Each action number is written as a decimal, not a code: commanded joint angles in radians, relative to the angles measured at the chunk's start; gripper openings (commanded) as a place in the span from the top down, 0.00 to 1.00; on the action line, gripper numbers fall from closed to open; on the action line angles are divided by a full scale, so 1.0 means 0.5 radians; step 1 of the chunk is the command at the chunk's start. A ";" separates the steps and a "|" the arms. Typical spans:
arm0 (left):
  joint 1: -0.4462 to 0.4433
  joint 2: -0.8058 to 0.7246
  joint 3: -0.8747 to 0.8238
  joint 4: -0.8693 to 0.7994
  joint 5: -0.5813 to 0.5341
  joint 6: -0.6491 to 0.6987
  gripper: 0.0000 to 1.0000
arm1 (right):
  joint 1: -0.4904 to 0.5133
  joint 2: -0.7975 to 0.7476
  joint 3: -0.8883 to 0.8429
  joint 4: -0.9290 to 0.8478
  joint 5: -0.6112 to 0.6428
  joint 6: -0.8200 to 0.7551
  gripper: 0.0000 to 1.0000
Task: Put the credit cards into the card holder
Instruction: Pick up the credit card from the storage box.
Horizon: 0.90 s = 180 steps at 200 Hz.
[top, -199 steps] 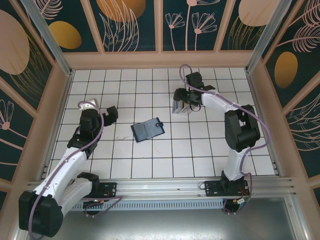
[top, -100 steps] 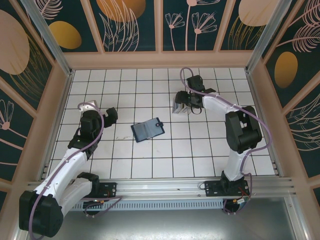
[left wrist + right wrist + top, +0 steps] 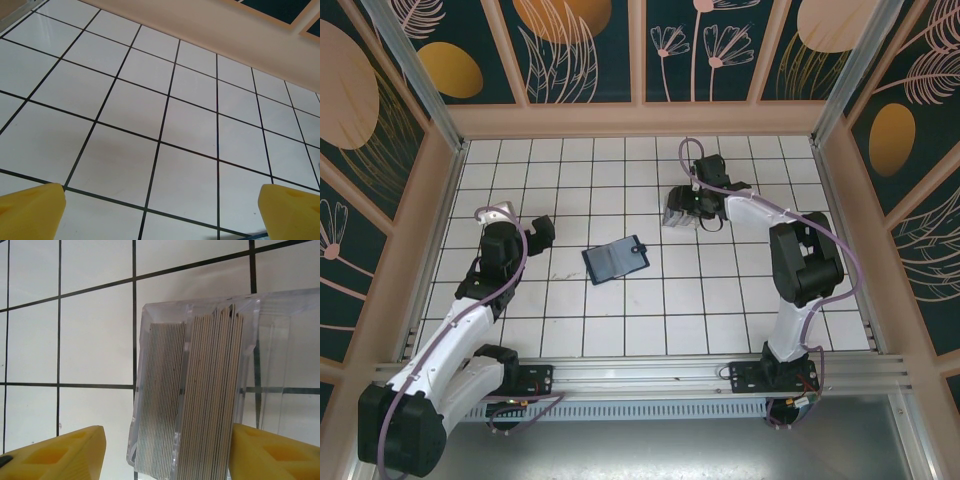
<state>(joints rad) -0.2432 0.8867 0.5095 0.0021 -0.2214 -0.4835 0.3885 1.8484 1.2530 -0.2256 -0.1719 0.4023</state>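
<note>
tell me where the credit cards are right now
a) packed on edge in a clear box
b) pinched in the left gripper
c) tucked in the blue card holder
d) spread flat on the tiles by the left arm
a: the right wrist view shows the credit cards packed on edge inside a clear box, between the open fingers of the right gripper; the card holder lies apart on the tiles.

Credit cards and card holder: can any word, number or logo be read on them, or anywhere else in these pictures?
No text can be read.
Credit cards: standing on edge in a clear box, only their edges show, no print.
Card holder: too small in the top view to show any label.
Wall panels: plant patterns only, no words.
</note>
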 commanded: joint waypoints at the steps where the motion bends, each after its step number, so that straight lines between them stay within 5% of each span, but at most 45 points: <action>1: -0.003 -0.048 -0.014 -0.008 -0.017 -0.024 0.01 | -0.009 -0.105 -0.022 0.101 -0.147 0.001 0.37; 122: -0.002 -0.036 -0.001 0.005 0.078 -0.088 0.01 | -0.063 -0.189 -0.173 0.297 -0.252 0.108 0.60; 180: -0.002 -0.048 -0.008 -0.003 0.069 -0.100 0.01 | -0.066 -0.264 -0.235 0.271 -0.177 0.077 0.81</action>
<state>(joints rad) -0.2432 0.8703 0.5076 -0.0040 -0.1905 -0.5190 0.3592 1.7756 1.1595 -0.1036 -0.2676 0.4511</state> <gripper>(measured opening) 0.988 0.226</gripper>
